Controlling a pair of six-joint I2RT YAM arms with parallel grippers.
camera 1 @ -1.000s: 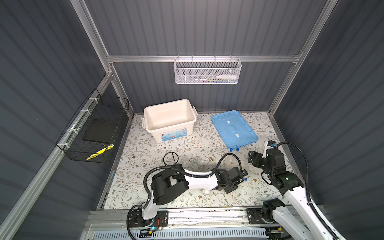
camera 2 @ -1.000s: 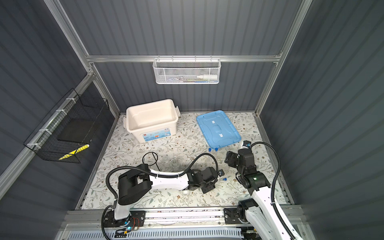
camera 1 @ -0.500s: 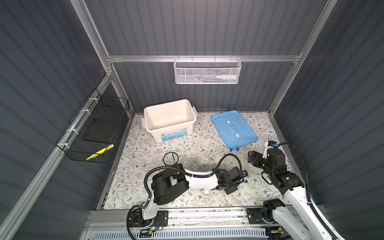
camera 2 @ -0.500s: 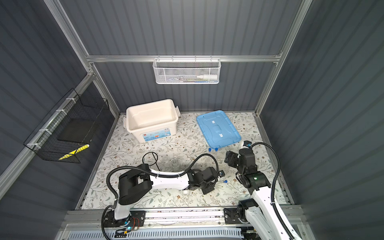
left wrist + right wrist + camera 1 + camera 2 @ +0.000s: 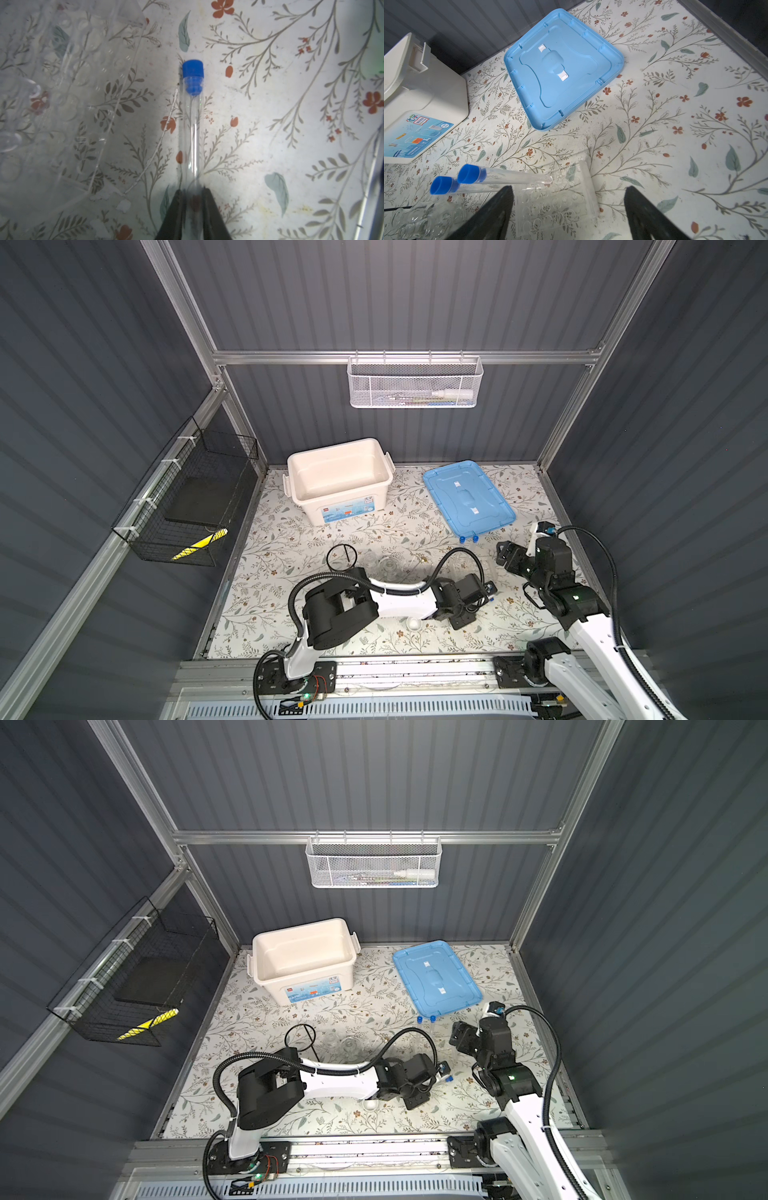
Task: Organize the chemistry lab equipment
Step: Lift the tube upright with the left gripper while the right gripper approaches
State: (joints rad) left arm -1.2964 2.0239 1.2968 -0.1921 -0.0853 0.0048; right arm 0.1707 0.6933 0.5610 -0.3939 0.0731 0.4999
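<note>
Comparing with a second ago, we see little moved. Our left gripper pinches the clear end of a tube lying on the mat, lower centre-right in both top views. Our right gripper gapes wide, empty, over the rack.

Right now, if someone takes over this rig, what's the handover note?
Left gripper: shut on the closed end of a blue-capped test tube lying on the mat.
Right gripper: open, above the clear tube rack.
Two more capped tubes stand in the rack; glassware, ring tripod and white dish sit loose on the mat.
Done: two tubes in the rack.
To do: the rest.
</note>
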